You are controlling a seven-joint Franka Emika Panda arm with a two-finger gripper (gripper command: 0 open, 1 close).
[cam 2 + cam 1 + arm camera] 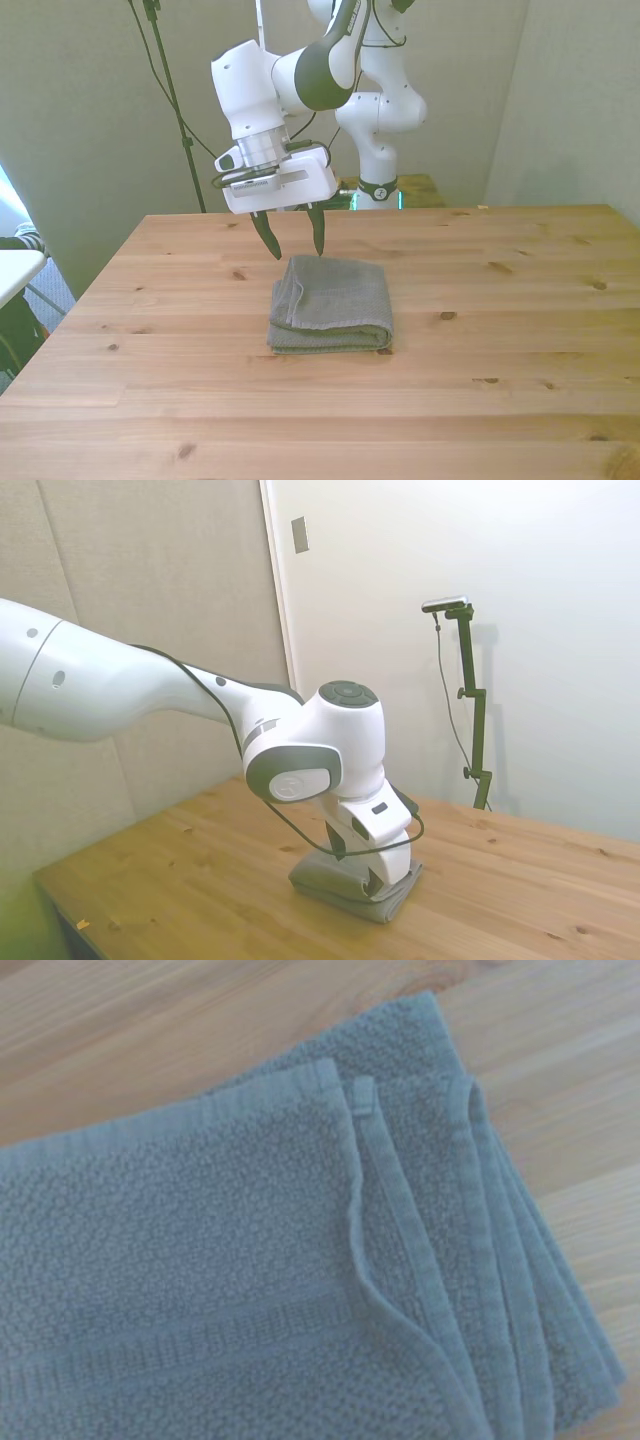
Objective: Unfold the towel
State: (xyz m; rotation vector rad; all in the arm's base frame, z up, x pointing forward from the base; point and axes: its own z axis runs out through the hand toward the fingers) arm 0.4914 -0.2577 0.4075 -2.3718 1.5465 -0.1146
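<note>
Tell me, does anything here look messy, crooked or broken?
Nothing stands out. The towel lies neatly folded on the table, its layered edges stacked at one side, and the open gripper hangs over its far corner.

The gripper (293, 243) hangs over the wooden table (500, 350) with its two dark fingers (267, 236) apart and pointing down. The grey towel (332, 303) lies folded just below it, with one fingertip close above the towel's far edge.

A wooden table (520, 330) fills the room; a small red-and-yellow button box (328, 180) sits behind it, beside a black cable (215, 160)
</note>
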